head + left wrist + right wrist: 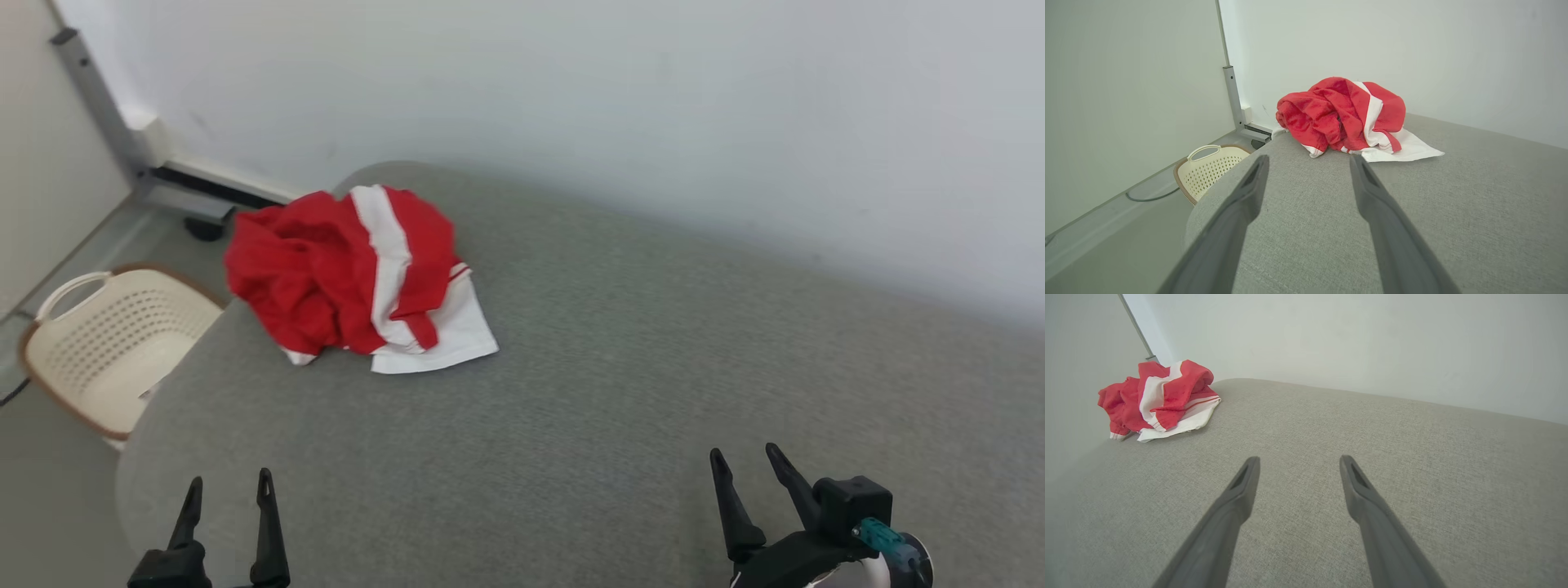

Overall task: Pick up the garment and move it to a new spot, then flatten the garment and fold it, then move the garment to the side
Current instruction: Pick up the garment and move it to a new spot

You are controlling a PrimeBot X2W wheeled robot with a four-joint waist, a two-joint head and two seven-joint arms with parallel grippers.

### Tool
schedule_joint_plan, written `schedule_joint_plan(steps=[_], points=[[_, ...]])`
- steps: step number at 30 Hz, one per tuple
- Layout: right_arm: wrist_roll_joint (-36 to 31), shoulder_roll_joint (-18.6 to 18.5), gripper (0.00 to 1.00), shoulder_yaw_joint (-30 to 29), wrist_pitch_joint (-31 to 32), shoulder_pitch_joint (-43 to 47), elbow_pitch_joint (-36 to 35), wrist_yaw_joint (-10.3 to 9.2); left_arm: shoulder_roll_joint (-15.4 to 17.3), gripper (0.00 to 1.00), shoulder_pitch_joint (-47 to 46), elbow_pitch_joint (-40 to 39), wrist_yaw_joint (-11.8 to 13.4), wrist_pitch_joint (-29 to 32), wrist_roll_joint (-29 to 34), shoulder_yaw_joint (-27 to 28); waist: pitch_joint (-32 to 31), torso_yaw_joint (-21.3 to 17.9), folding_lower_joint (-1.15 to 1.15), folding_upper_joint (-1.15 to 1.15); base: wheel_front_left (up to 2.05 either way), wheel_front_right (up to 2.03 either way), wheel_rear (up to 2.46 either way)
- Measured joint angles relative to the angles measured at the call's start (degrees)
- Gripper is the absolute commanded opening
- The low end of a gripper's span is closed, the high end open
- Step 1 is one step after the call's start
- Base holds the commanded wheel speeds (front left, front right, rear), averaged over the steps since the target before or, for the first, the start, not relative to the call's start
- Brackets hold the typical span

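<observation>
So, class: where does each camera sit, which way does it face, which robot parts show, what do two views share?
Head view: head-mounted, facing forward and down at the crumpled red-and-white garment on the grey fabric table; open left gripper and right gripper.
Left wrist view: on that wrist, facing the garment along its fingers.
Right wrist view: on that wrist, facing across the table past its fingers.
Shared by head and left wrist: cream perforated basket.

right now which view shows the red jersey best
Left wrist view: the garment lies close and large, crumpled red folds and white stripe clear. Head view shows it smaller, from above; right wrist view, small at far left.
</observation>
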Motion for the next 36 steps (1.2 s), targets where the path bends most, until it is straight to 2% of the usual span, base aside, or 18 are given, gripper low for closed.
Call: schedule_joint_plan(steps=[3,9,15,20,27,32,36], points=[[0.3,0.0,1.0,0.7,-0.1,-0.2,0.6,0.0,0.4,1.0,0.4,-0.2,0.3,0.0,0.0,0.5,-0.1,3.5,0.0,0.0,0.0,0.0,0.0],[0.4,0.0,1.0,1.4,-0.1,-0.7,1.0,0.0,0.4,1.0,1.0,-0.7,0.4,0.0,0.0,0.9,0.2,6.2,0.0,0.0,0.0,0.0,0.0],[0.4,0.0,1.0,1.9,-0.1,-1.4,1.4,0.0,0.4,1.0,1.0,-1.0,0.3,0.0,0.0,0.9,0.7,6.7,0.01,0.0,0.0,0.0,0.0],[0.4,0.0,1.0,1.8,-0.1,-1.4,1.5,0.0,0.6,1.0,-1.1,1.0,-1.8,0.4,-0.5,-0.4,0.8,6.6,0.01,0.0,0.0,0.0,0.0],[-1.7,0.0,1.0,1.7,1.5,-1.6,-1.3,0.0,1.4,1.0,-15.1,7.4,-5.3,5.6,-1.6,-2.5,2.7,6.1,0.01,0.0,0.0,0.0,0.0],[-4.6,0.0,1.0,2.1,4.6,-2.9,-5.9,0.0,0.8,1.0,-29.7,15.3,-6.7,11.1,-4.2,-2.8,5.8,4.6,0.02,0.0,0.0,0.0,0.0],[-7.1,0.0,1.0,3.3,7.3,-4.4,-10.6,0.0,2.0,1.0,-39.6,22.5,-6.7,16.0,-4.8,-2.7,8.8,2.2,0.02,0.0,0.0,0.0,0.0]])
